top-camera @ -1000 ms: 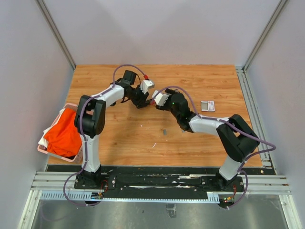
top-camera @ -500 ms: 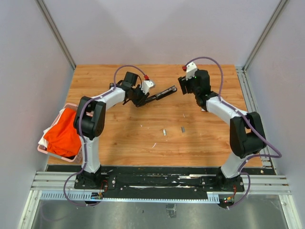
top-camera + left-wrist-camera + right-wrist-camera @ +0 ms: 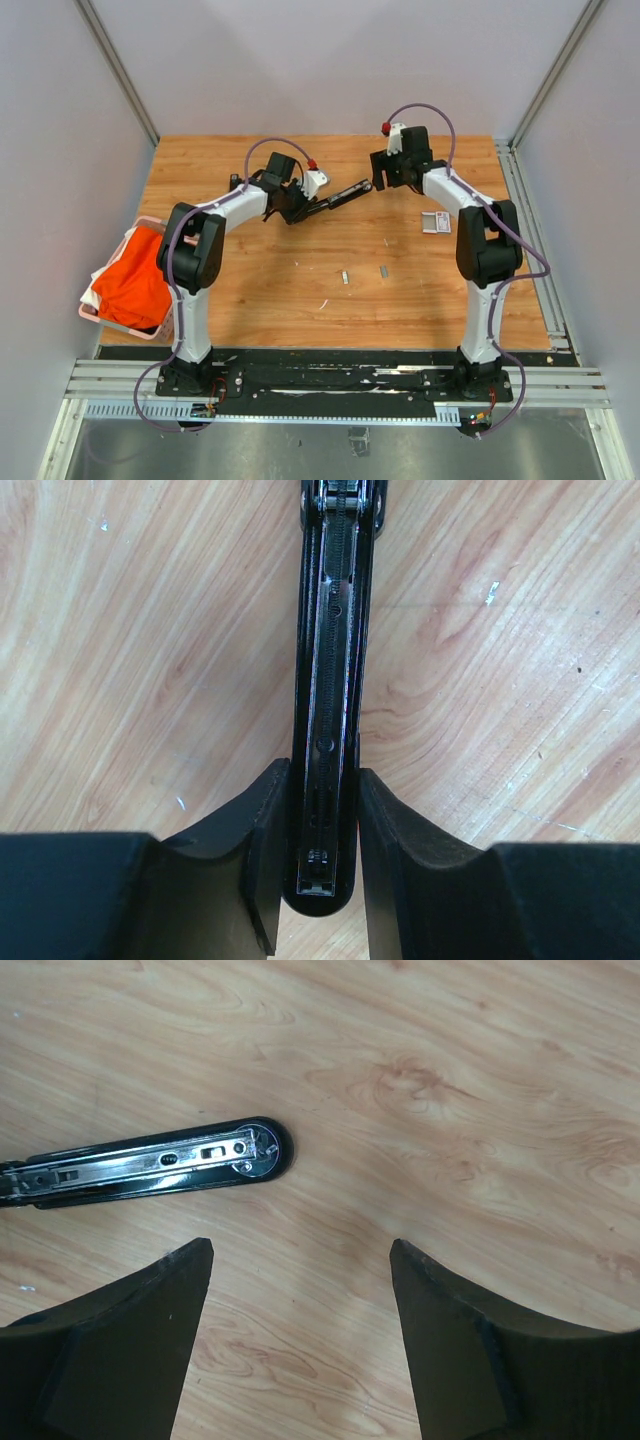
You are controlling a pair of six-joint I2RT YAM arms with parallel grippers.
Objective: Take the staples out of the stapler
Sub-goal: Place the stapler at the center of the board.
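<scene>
Left claw (image 3: 322,780) clamped on the stapler (image 3: 335,630), right claw (image 3: 300,1260) spread wide!
The left one grips the black stapler by one end; the right one hangs with fingers apart just off its far tip. Two short grey staples (image 3: 345,277) lie loose on the desk (image 3: 250,290), well apart from the stapler.

Black stapler (image 3: 341,196) in left claw (image 3: 299,206)

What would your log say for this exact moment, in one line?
left claw: shut on stapler | right claw: open, empty, beside stapler's end | staples: two strips on table
</scene>
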